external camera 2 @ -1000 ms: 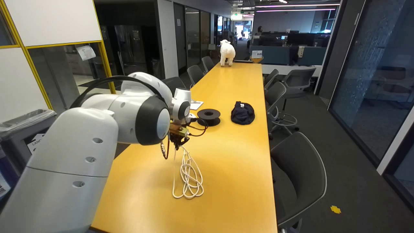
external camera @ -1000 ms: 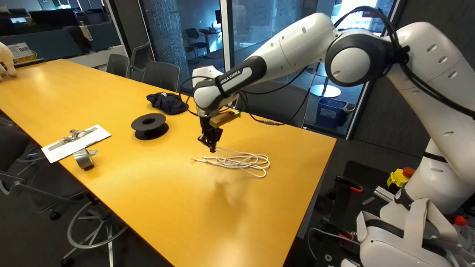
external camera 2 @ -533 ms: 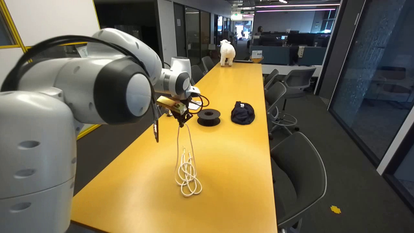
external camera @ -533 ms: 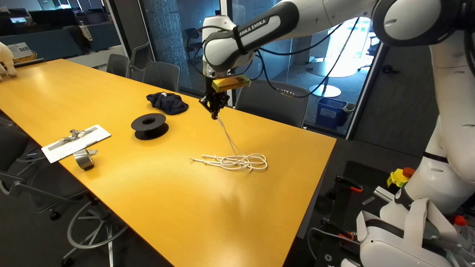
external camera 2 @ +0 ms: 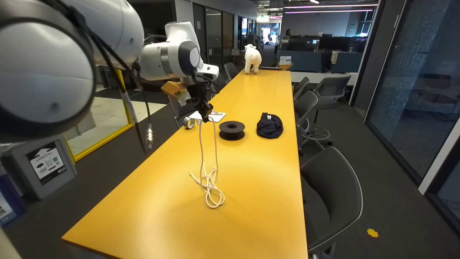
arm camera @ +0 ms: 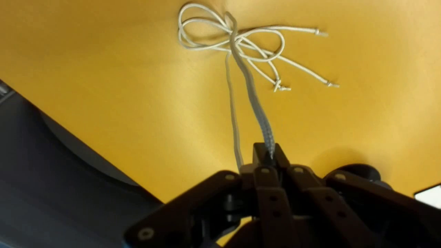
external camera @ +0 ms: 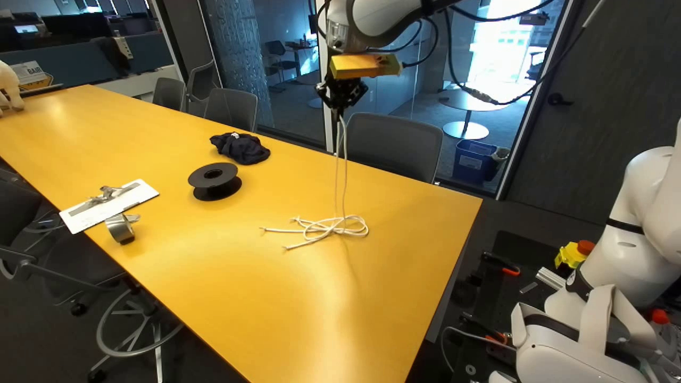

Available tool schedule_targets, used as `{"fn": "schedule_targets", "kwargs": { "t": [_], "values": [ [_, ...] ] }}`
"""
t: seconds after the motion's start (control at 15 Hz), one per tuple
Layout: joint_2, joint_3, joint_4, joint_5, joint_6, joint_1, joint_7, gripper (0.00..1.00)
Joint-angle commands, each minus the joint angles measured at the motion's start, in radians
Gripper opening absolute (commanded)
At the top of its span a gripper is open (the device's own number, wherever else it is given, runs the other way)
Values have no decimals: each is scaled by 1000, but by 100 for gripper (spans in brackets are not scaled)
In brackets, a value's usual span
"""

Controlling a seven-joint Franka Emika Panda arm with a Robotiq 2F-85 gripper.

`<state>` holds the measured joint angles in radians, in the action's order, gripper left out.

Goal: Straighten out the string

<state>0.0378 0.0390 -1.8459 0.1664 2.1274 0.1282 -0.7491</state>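
String [arm camera: 255, 100] hung doubled from the pincer [arm camera: 271, 154], closed on it; the rest lay looped on the bench [external camera: 239, 271], ends [external camera: 288, 248] to the left in an exterior view. Lifting seemed in hand; a pull right was probably needed next.

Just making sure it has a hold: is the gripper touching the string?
Touching. The wrist view shows the string running into the closed gripper, pinched at its tip; in both exterior views it hangs from there in two strands.
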Motion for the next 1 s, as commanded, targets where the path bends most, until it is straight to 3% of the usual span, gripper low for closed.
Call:
{"fn": "schedule_targets", "kwargs": {
  "t": [0.0, 0.27, 0.53, 0.93],
  "values": [
    [-240, -43, -174, 119, -25, -30, -218, 1],
    [-464, -113, -293, 181, -130, -97, -377, 1],
    [-661, -165, -370, 170, -244, -160, -451, 1],
    [-828, -205, -396, 170, -363, -233, -508, 1]
  ]
}}
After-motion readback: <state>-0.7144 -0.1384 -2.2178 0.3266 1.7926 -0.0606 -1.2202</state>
